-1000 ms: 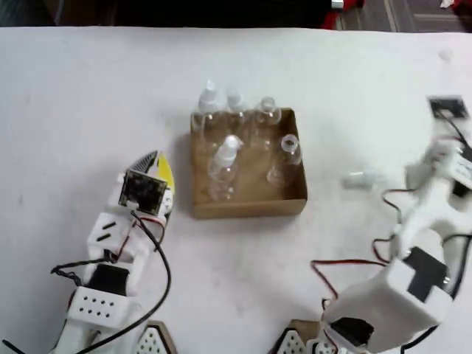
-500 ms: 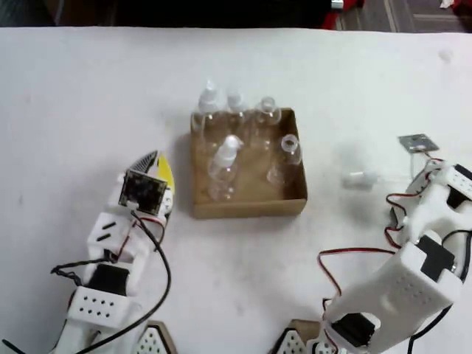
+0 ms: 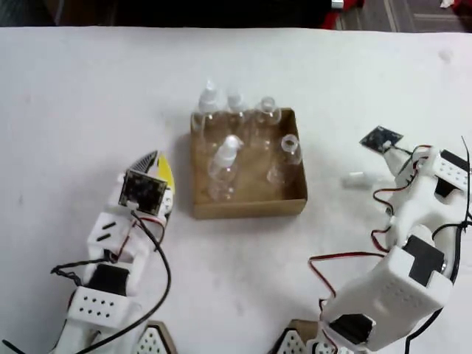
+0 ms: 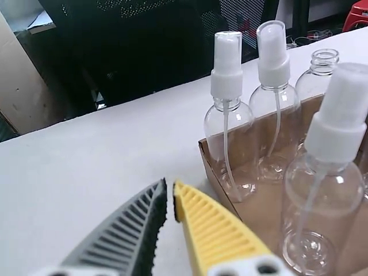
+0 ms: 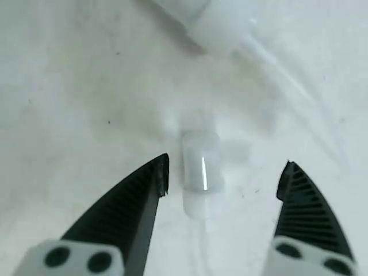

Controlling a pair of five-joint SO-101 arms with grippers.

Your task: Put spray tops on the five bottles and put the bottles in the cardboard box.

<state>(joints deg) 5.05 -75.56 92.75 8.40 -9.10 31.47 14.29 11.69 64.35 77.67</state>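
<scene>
The cardboard box (image 3: pixel 251 198) holds several clear bottles. Three carry white spray tops (image 3: pixel 209 96) (image 3: pixel 234 99) (image 3: pixel 230 145). Two stand with open necks (image 3: pixel 267 108) (image 3: pixel 289 143). A loose spray top (image 3: pixel 356 178) lies on the table right of the box. My right gripper (image 5: pixel 223 175) is open just above the table, with a small white spray top (image 5: pixel 200 165) lying between its fingers and a second one (image 5: pixel 198 23) just beyond. My left gripper (image 4: pixel 170 194) is shut and empty, left of the box (image 4: pixel 211 169), facing the capped bottles (image 4: pixel 229 115) (image 4: pixel 275 98).
The white table (image 3: pixel 88 96) has free room on the left and at the back. Red and black wires (image 3: pixel 346 258) loop from the right arm (image 3: pixel 413 221). The table's far edge meets a dark background.
The right arm has swung in from the far right towards the box, bringing its wrist down over the loose spray tops. The left arm has not moved.
</scene>
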